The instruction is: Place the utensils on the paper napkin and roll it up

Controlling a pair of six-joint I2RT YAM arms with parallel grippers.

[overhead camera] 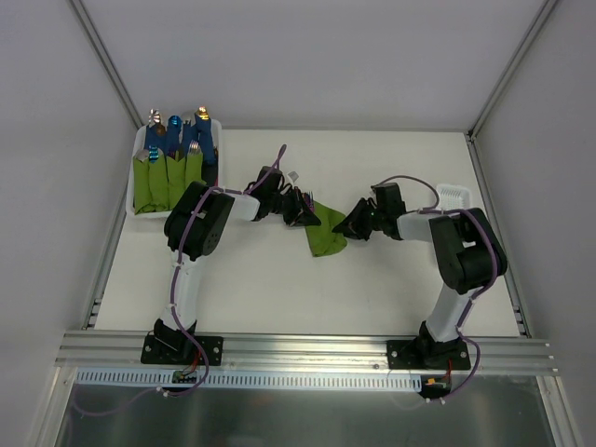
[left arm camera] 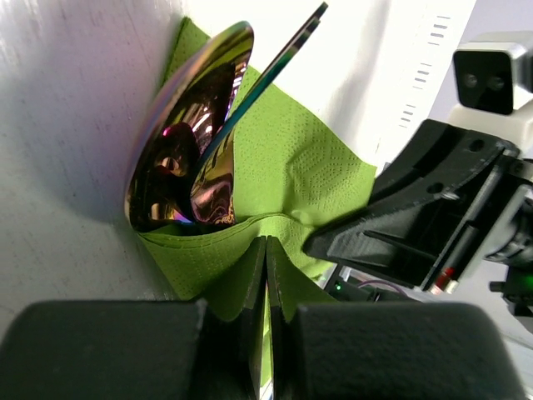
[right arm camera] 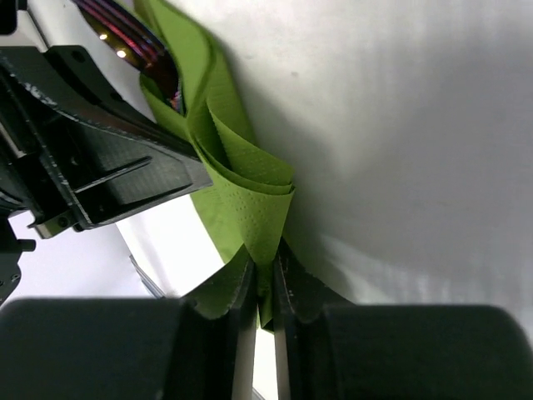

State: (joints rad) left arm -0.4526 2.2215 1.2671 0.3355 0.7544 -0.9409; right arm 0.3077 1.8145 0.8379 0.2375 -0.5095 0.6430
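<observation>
Sitting at the centre of the top view, the paper napkin [overhead camera: 324, 237] lies on the counter [overhead camera: 372, 289] between your two arms, partly folded into a broad patch. In the left wrist view the paper napkin [left arm camera: 291, 167] is folded up over the utensils [left arm camera: 187, 142]. You can see a shiny reddish spoon bowl tucked into the fold at left of frame, and a slim handle [left arm camera: 275, 62] crossing it toward the top centre. The right wrist view shows the napkin [right arm camera: 241, 183] curled into several loose layers, with a bit of the shiny utensil [right arm camera: 125, 29] at upper left.

Your left jaws are almost closed at bottom centre of the left wrist view, pinching a flap of the napkin between them. Your right jaws are almost closed too, nipping the napkin's lower edge at bottom centre of their own view. The two sets of jaws sit close together, facing each other across the napkin.

At upper left of the top view a white tray [overhead camera: 135, 200] holds green rolled bundles [overhead camera: 168, 177] with blue ones behind, well apart from the napkin.
</observation>
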